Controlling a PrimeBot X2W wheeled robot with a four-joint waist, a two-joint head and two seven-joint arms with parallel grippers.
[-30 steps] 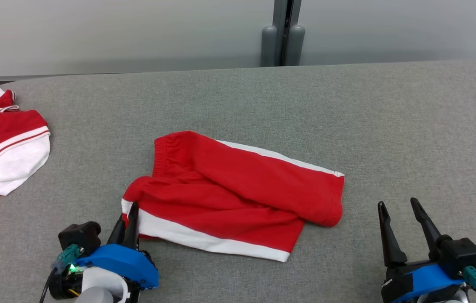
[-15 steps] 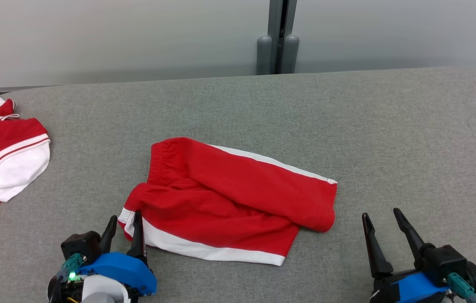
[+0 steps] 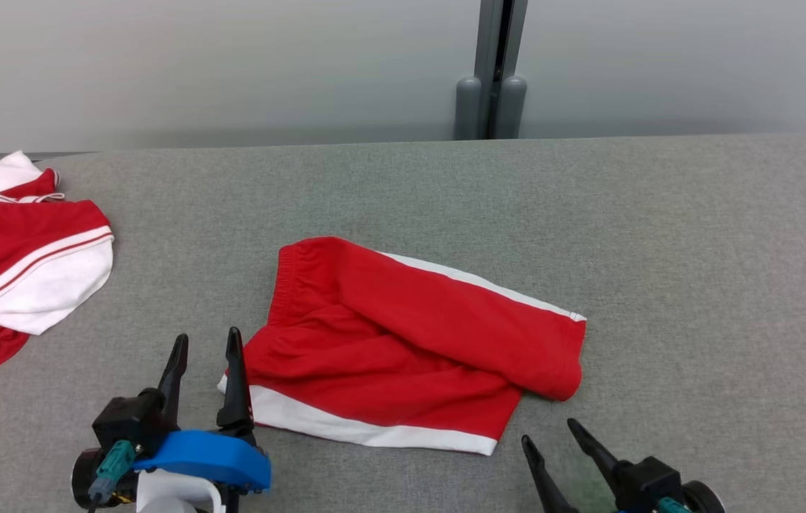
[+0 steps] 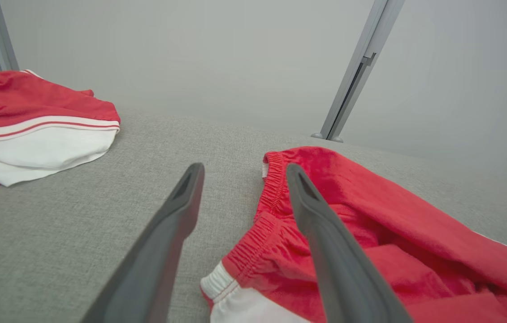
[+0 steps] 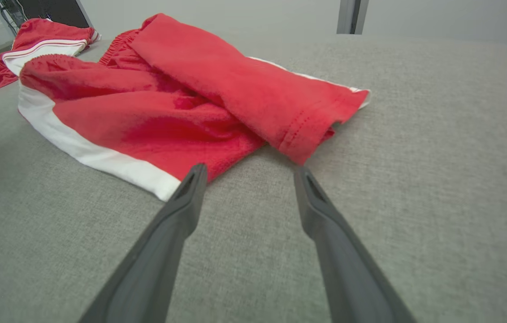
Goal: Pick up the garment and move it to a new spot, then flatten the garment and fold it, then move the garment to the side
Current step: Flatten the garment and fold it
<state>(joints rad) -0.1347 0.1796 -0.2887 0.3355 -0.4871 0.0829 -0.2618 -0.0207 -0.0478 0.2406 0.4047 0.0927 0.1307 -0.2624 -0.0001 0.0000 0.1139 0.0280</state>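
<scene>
The garment (image 3: 410,342) is a pair of red shorts with white side stripes, lying folded on the grey table, waistband to the left. My left gripper (image 3: 207,342) stands open at the waistband's near corner, its right finger over the cloth edge, nothing held. In the left wrist view the garment (image 4: 370,233) lies under and right of the open left gripper (image 4: 244,168). My right gripper (image 3: 549,433) is open just in front of the leg hems. The right wrist view has the garment (image 5: 181,98) ahead of the open right gripper (image 5: 246,168).
A second red and white garment (image 3: 18,263) lies at the table's far left edge, also seen as a red and white heap (image 4: 33,125) from the left wrist. A grey wall with a vertical post (image 3: 492,71) stands behind the table (image 3: 695,249).
The left gripper has opened and let go of the garment's waistband corner. The right gripper has moved left, toward the leg hems. The head camera has shifted a little.
</scene>
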